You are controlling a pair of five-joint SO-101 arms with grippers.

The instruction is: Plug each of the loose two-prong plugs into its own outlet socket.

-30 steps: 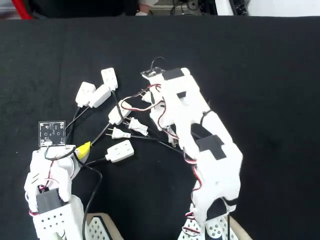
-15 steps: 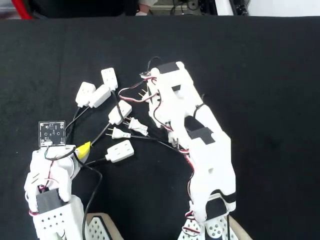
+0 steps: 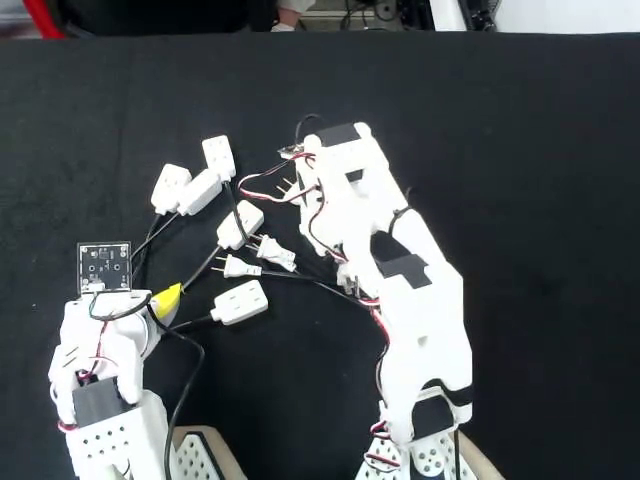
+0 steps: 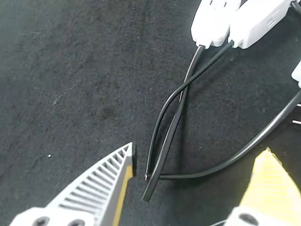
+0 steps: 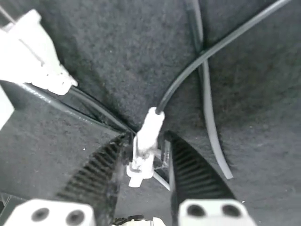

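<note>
My right gripper (image 5: 146,138) part open around plug (image 5: 149,126), not yet gripping it, near sockets (image 3: 219,157). My left gripper (image 4: 197,160) wide open over crossed cords (image 4: 171,117). Risk: plug sits skewed between fingers — prongs could miss slots; tangled cords could drag neighbours.

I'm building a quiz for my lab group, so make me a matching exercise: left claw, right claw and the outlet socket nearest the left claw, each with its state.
Things:
1. left claw
2. right claw
3. outlet socket

States:
A. part open around a white plug
B. lying flat, no plug in it
C. open, with black cables between its fingers

Pairs: 1-C, 2-A, 3-B.
</note>
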